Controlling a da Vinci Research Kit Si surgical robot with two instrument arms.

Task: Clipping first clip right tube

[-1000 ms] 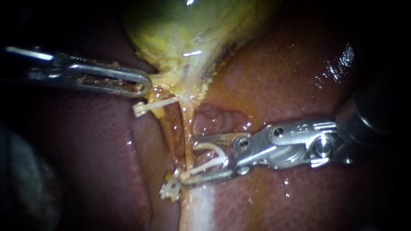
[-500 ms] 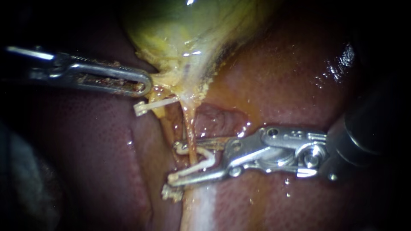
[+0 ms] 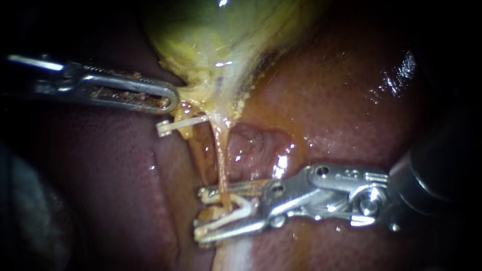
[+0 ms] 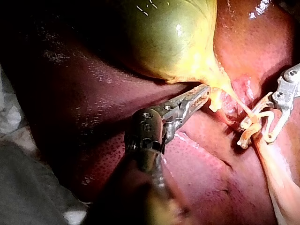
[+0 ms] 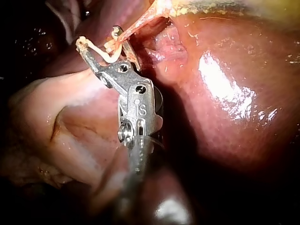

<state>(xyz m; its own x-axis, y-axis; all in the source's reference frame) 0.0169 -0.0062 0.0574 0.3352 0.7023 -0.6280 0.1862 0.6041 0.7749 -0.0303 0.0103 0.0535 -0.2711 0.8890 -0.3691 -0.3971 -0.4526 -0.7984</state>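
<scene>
White clip [image 3: 236, 206] in right instrument [image 3: 200, 215] jaws straddles tube [image 3: 221, 160] | left instrument [image 3: 170, 100] grips gallbladder [image 3: 216, 40] edge

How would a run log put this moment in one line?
left instrument: shut on yellow-green gallbladder | right instrument: holds open white plastic clip astride thin orange right tube | clip not yet closed

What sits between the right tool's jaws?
A white clip, gripped by both jaws of the right tool, with the thin right tube crossing inside it. The endoscope view shows this best.
</scene>
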